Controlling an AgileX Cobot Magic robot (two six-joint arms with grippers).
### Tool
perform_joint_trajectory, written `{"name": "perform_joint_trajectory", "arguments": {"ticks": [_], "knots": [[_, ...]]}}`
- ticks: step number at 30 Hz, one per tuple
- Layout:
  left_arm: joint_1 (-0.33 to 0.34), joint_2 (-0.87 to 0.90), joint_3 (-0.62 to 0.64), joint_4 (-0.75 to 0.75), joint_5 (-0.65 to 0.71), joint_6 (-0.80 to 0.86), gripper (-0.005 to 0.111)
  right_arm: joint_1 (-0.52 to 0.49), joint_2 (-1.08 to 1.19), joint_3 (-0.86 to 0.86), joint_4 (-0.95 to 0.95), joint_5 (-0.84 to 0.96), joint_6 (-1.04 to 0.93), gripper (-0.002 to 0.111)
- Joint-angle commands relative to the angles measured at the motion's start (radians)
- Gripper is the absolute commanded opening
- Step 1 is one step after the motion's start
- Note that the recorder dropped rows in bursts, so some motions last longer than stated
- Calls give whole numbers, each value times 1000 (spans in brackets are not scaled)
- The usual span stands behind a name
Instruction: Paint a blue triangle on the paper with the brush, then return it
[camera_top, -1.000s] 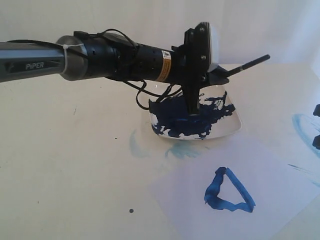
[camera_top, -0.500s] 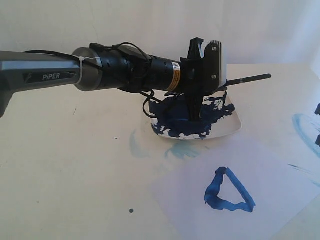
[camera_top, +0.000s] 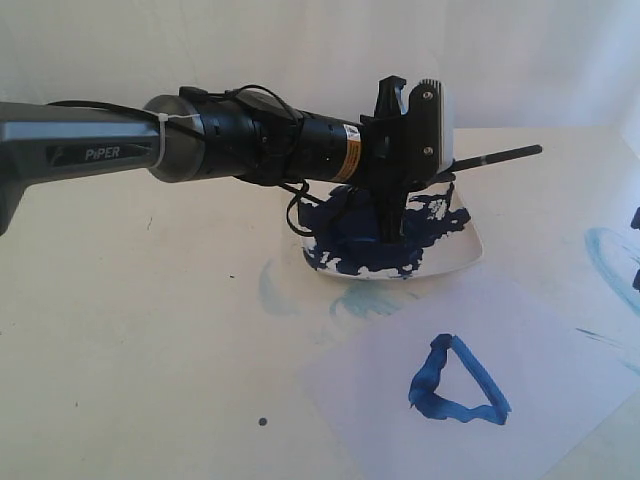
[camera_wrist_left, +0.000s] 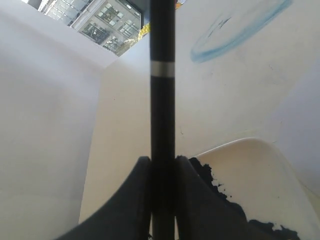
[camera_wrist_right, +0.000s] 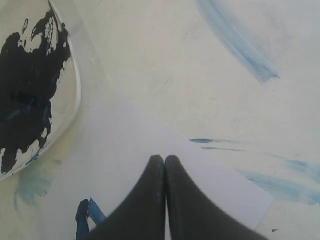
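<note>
My left gripper hangs over the white plate and is shut on the brush. The black handle sticks out level past the plate's far right corner; the bristle tip is hidden behind the fingers. In the left wrist view the handle runs straight out from between the closed fingers, beside the plate. The blue triangle lies on the paper in front of the plate. My right gripper is shut on nothing, hovering at the far right by the pale blue smears, away from the triangle.
A dark navy paint blotch covers most of the plate. Pale blue smears mark the table at the right, and another smear lies left of the plate. The left arm spans the left half of the scene.
The left arm shifted slightly right, and the brush handle dropped from a raised tilt to nearly level. In the last half second nothing moved. The right gripper stayed put.
</note>
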Motion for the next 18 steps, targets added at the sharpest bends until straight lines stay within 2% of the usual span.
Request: {"name": "perform_joint_trajectory", "arguments": {"ticks": [1, 5, 9, 14, 18], "knots": [[-4, -5, -5, 2, 0, -14, 0, -6, 1, 0, 2, 7, 0, 0], [-4, 7, -5, 2, 8, 0, 0, -6, 1, 0, 2, 7, 0, 0], [-4, 13, -5, 2, 79, 140, 0, -6, 1, 0, 9, 25, 0, 0], [-9, 13, -5, 2, 43, 163, 0, -6, 1, 0, 20, 27, 0, 0], [-25, 16, -4, 2, 80, 225, 0, -6, 1, 0, 37, 37, 0, 0]]}}
